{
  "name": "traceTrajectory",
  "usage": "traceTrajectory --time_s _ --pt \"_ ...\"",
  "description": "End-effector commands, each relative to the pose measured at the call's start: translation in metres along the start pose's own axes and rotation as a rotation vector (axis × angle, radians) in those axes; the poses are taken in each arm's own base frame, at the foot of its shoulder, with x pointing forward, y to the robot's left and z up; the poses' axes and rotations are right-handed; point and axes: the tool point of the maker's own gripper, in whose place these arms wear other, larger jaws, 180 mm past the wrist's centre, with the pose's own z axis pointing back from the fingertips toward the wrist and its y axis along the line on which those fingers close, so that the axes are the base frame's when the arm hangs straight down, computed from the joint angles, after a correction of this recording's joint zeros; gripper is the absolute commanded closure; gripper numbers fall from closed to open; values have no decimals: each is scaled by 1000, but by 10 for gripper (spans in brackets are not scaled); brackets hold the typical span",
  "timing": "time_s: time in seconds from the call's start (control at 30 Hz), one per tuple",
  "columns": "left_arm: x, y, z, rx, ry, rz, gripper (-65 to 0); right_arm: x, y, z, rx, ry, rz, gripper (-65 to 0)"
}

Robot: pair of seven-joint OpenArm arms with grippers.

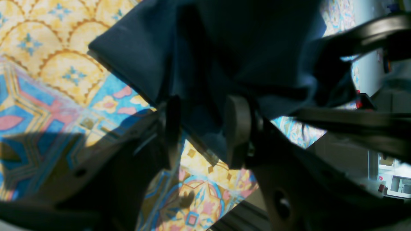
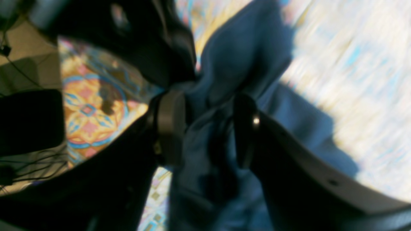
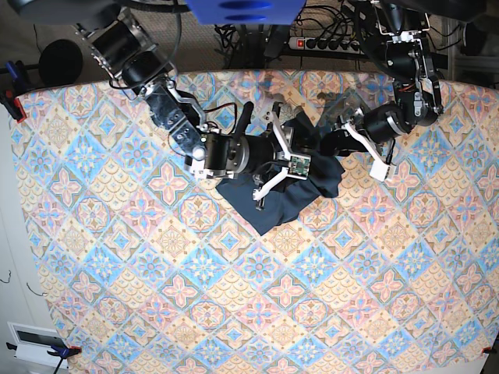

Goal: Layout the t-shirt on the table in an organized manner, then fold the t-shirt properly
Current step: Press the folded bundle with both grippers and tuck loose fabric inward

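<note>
The t-shirt [image 3: 290, 195] was not yet pinched by the left gripper [image 1: 202, 128]; the right gripper [image 2: 208, 131] was seen parted around cloth, so gentle outward spreading was probably needed.

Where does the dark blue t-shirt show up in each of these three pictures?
Left wrist: t-shirt fills the top middle, hanging into the end effector.
Right wrist: blurred, running from top centre to bottom centre.
Base: bunched heap just above centre.
Shared landmark: the patterned tablecloth.
</note>
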Motion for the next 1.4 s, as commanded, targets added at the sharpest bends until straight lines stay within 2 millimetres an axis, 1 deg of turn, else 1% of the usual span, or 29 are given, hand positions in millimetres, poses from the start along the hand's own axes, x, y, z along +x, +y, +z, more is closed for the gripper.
traceTrajectory --time_s 0.0,0.1,0.17,0.2,0.27,0.33,0.4,0.47,0.53,0.6,0.63,0.7,0.8,0.83,0.9,0.97,1.03,1.1,1.17,1.23,1.3,1.37 --pt "12 -5 3 -20 -37 -14 -213 18 -8 7 -25 -54 19 -240" --pt "14 -8 4 -30 -44 -21 -213 16 -29 22 -89 -64 0 -240" --pt "16 -15 6 -37 -48 -45 -213 12 -46 32 -142 -71 -30 -240" --pt "13 -18 8 -38 -44 -55 -213 9 -55 37 -170 -73 -48 -240" --pt "11 -30 17 -43 -51 -94 -213 -3 -67 46 -216 -70 -105 -240" --pt "3 -40 25 -47 -46 -118 -212 -12 -79 55 -257 -67 -144 -240" --pt "-3 -49 31 -57 -44 -134 -205 -28 -84 53 -261 -40 -186 -239" --pt "-7 -59 37 -88 -50 -123 -170 -39 -84 48 -249 -15 -211 -239" --pt "-3 -69 40 -138 -77 -103 -112 -51 -83 43 -236 10 -240 -239" --pt "6 -71 40 -152 -104 -101 -71 -62 -79 36 -216 35 -267 -227" --pt "16 -68 41 -139 -129 -109 -53 -69 -77 33 -208 49 -283 -211" --pt "26 -63 35 -142 -168 -69 -28 -77 -71 27 -185 70 -297 -171" --pt "40 -57 23 -153 -212 -17 -17 -79 -56 16 -138 91 -287 -117" --pt "41 -53 16 -153 -209 13 -17 -78 -50 12 -120 97 -277 -105" --pt "34 -34 -2 -128 -164 69 -17 -73 -41 7 -91 97 -254 -91" --pt "25 -15 -13 -82 -121 99 -16 -72 -40 7 -89 97 -244 -90" --pt "20 -1 -13 -29 -104 96 -16 -64 -42 10 -98 81 -224 -90" --pt "22 19 -3 46 -101 78 -16 -57 -43 14 -107 65 -205 -88" --pt "24 33 4 97 -102 72 -16 -51 -44 16 -113 54 -191 -87" --pt "26 40 8 121 -108 70 -16 -44 -45 18 -120 40 -175 -87" --pt "30 44 13 135 -126 74 -16 -43 -48 24 -133 40 -156 -87" --pt "33 47 19 145 -148 81 -16 -36 -47 29 -137 27 -130 -89"
